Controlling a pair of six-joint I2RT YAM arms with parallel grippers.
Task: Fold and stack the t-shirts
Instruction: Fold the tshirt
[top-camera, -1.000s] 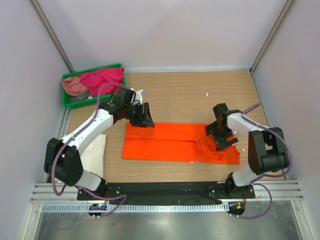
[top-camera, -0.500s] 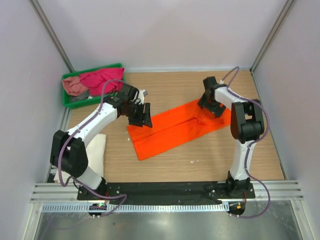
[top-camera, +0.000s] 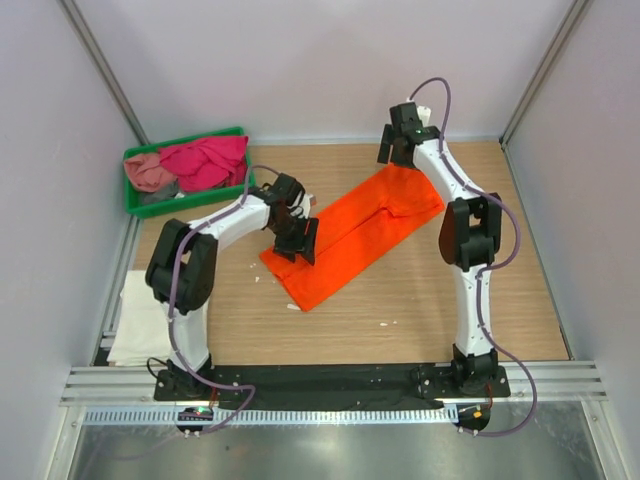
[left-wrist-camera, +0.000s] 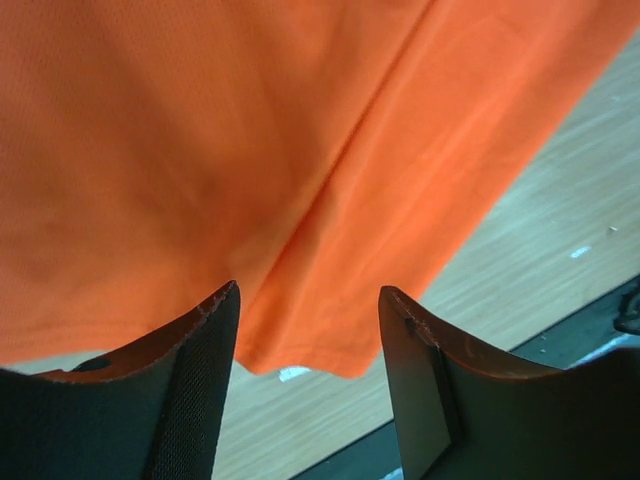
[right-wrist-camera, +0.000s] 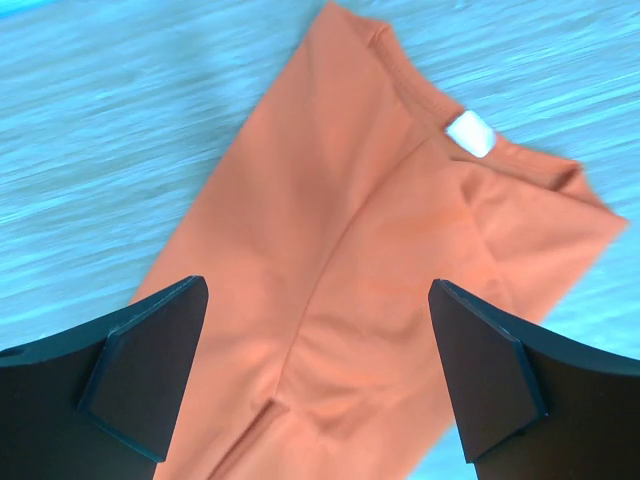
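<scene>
The bright orange t-shirt (top-camera: 350, 235), folded into a long strip, lies diagonally on the wooden table. My left gripper (top-camera: 303, 243) is open just over its near-left end; in the left wrist view (left-wrist-camera: 310, 290) the cloth's hem (left-wrist-camera: 300, 360) lies just past my fingertips. My right gripper (top-camera: 398, 150) is open above the far-right collar end; in the right wrist view (right-wrist-camera: 318, 285) the orange cloth (right-wrist-camera: 330, 300) and its white neck label (right-wrist-camera: 470, 132) lie below the jaws. A white t-shirt (top-camera: 140, 315) lies folded at the left edge. Magenta (top-camera: 205, 160) and dusty pink (top-camera: 148, 172) shirts are in the tray.
The green plastic tray (top-camera: 135, 207) stands at the back left corner. Metal frame posts and pale walls close in the table on three sides. Small white scraps lie on the wood near the shirt's near end (top-camera: 292, 307).
The orange shirt has swung from lying crosswise to a diagonal, its right end now farther back. My right arm has reached to the back; my left gripper has shifted slightly right. The white shirt has not moved.
</scene>
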